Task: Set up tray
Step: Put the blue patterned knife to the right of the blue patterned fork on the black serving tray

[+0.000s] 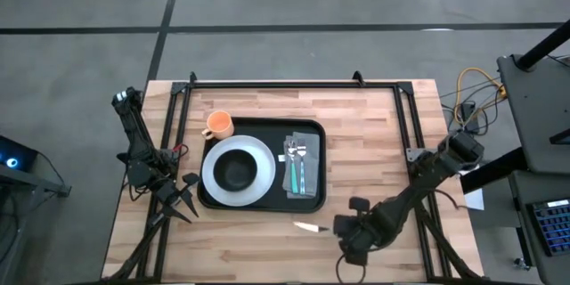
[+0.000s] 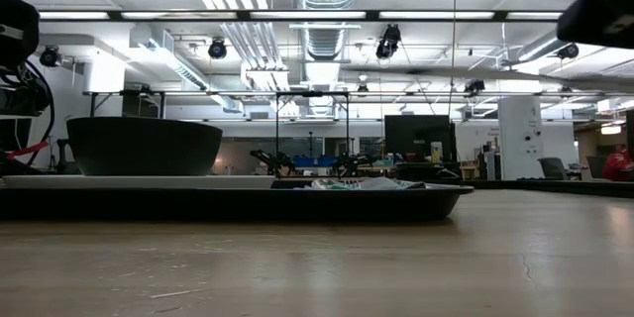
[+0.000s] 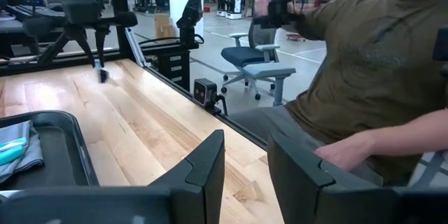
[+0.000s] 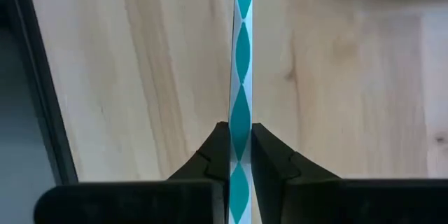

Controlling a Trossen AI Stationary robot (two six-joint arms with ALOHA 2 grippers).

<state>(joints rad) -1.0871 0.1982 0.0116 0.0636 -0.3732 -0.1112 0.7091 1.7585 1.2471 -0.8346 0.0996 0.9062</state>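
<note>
Right wrist view shows the right gripper point(image 4: 239, 155) clamped on a teal-and-white patterned utensil handle point(image 4: 241, 77) — over bare table point(image 1: 374, 125) near the front edge. Left gripper point(image 1: 183, 194), fingers apart, waits beside the tray point(image 1: 313, 198), which holds plate point(image 1: 214, 167), bowl point(image 1: 236, 171) and cutlery point(image 1: 297, 156) mid-table.

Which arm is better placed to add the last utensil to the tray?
Right. The right claw is already shut on the teal-patterned utensil, low over the wood beside the tray. The left claw waits open and empty on the tray's far side.
</note>
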